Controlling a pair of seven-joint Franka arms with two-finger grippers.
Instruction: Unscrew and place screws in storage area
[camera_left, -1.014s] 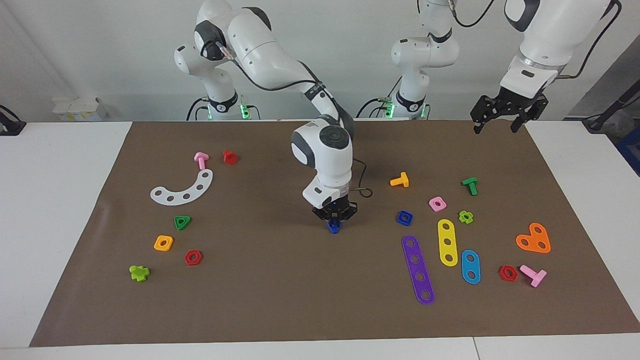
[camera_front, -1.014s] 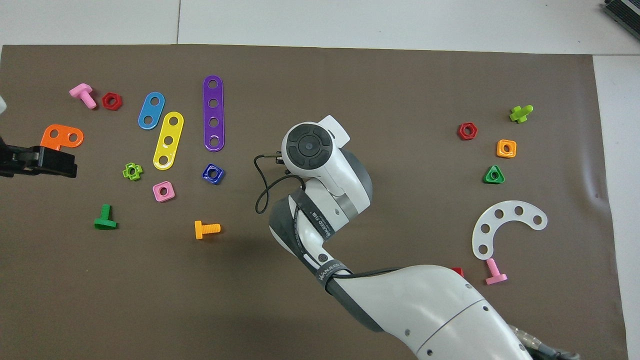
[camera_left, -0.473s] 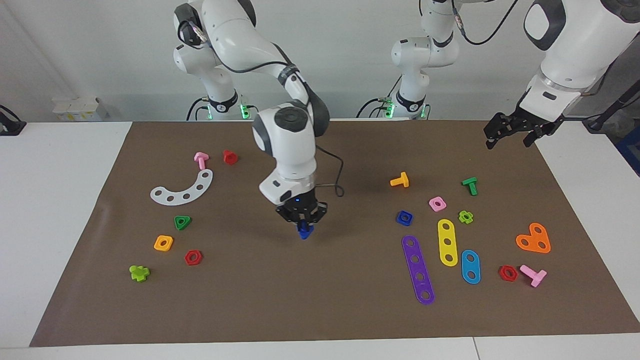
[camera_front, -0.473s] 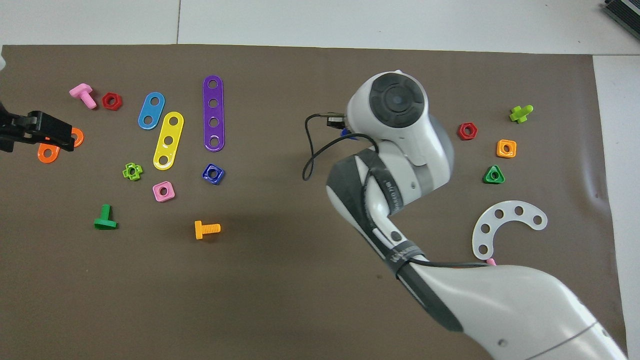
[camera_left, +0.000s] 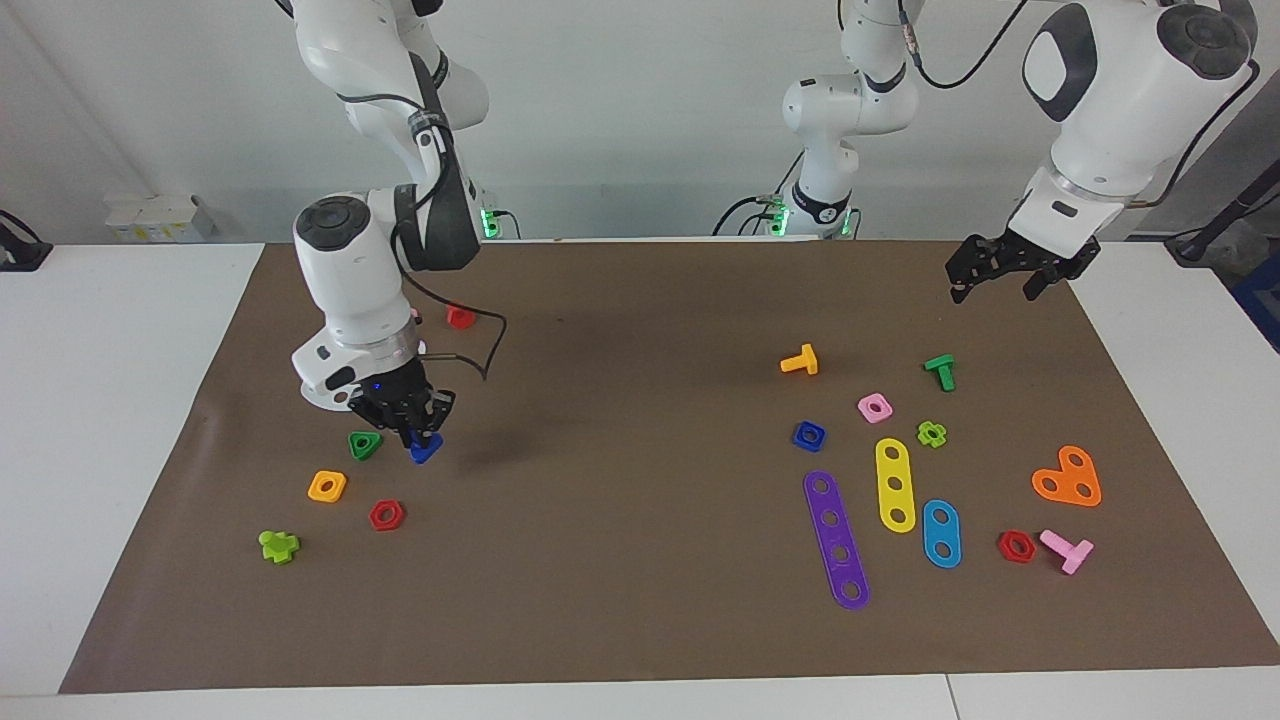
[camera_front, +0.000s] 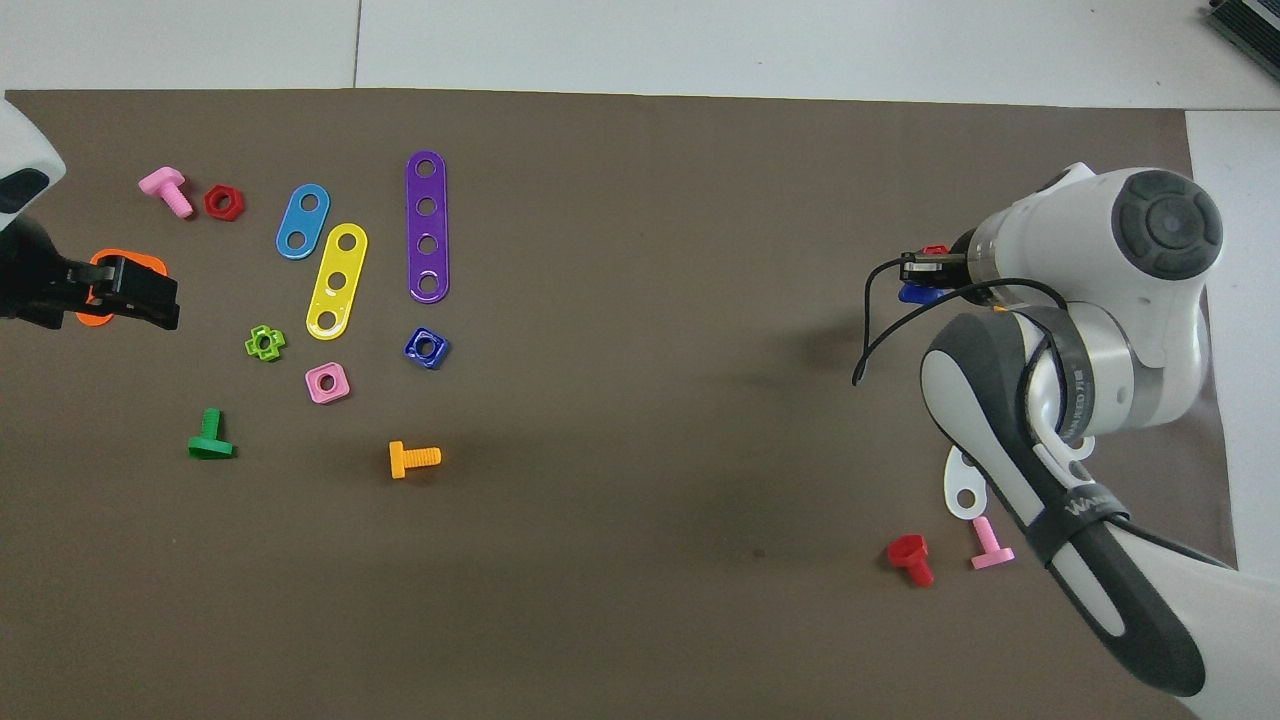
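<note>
At left-centre of the facing view, the right gripper (camera_left: 415, 432) clenches the dark-blue triangular-headed bolt (camera_left: 425, 448) beside the green triangular nut (camera_left: 364, 444).

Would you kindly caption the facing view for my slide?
Right gripper carries the blue bolt beside the green triangular nut; left gripper waits.

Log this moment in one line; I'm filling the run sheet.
right hand: holds blue bolt beside green nut | left hand: waits over mat | blue nut: on mat
</note>
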